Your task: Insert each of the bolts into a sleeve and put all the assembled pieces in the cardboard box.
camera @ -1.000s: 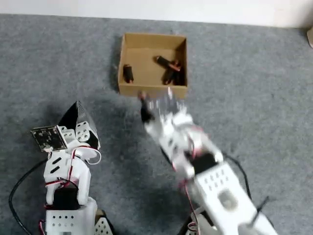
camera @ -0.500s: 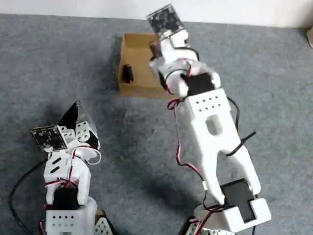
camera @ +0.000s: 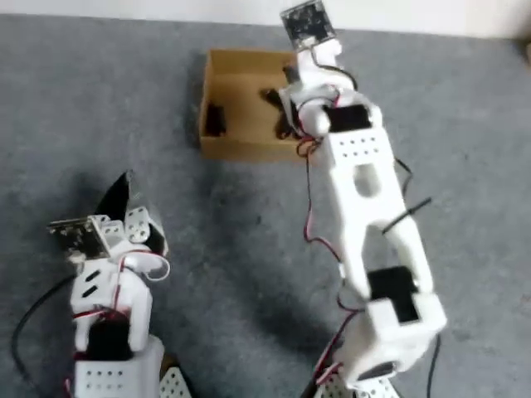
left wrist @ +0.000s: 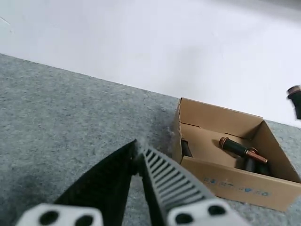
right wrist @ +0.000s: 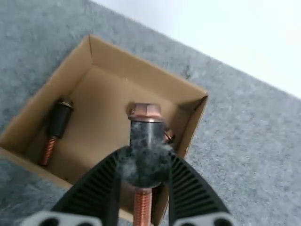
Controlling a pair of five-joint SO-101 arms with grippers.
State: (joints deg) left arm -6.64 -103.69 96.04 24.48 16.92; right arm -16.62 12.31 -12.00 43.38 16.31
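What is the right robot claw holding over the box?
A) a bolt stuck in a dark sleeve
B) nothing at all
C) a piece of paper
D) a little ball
A: in the right wrist view the right gripper is shut on a copper-headed bolt in a dark sleeve, above the open cardboard box.

The gripper (right wrist: 146,162) clamps a dark sleeve (right wrist: 146,139) with a copper bolt (right wrist: 145,112) through it, above the box (right wrist: 141,70). Inside the box, an assembled piece (right wrist: 56,123) lies by one wall. A copper glint (right wrist: 168,136) behind the sleeve may be another.
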